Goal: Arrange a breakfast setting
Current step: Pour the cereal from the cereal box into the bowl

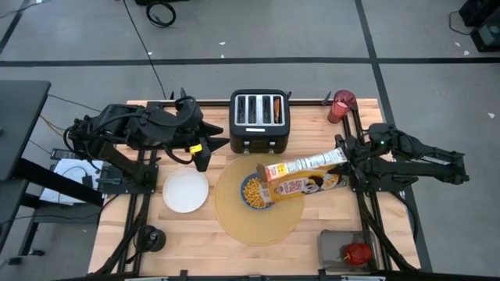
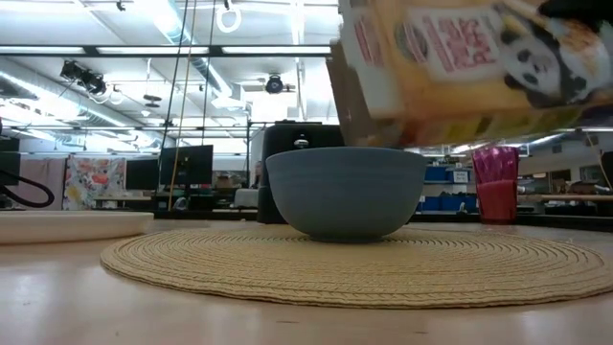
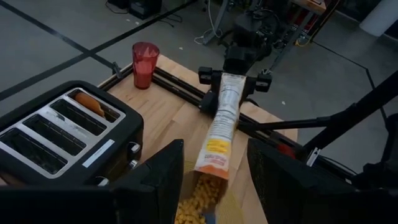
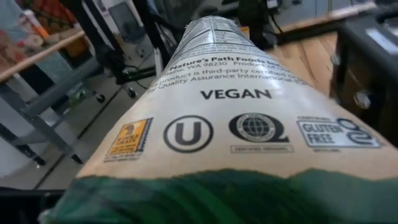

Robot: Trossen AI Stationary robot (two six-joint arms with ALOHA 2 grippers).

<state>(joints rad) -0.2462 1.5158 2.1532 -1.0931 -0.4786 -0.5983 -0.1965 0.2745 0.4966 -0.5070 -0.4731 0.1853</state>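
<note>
Right tool point(image 1: 342, 158) is clamped on the cereal box point(image 1: 305, 176), tipped over the blue bowl point(image 1: 256, 191) mid-desk. Bowl's near full; more tilt spills cereal onto the placemat point(image 1: 258, 226). Left tool point(image 1: 201, 156) hangs released near the toaster point(image 1: 259, 121).

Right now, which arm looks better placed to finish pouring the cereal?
The right gripper: it already holds the tilted cereal box over the blue bowl. The left gripper hovers empty near the toaster.

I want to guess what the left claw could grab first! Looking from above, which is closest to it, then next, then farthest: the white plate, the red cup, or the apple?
Measured from the left gripper in the high view:
1. White plate, just below it, left of the placemat.
2. Red cup, far across at the table's top right corner.
3. Apple, farthest, at the bottom right corner.
</note>
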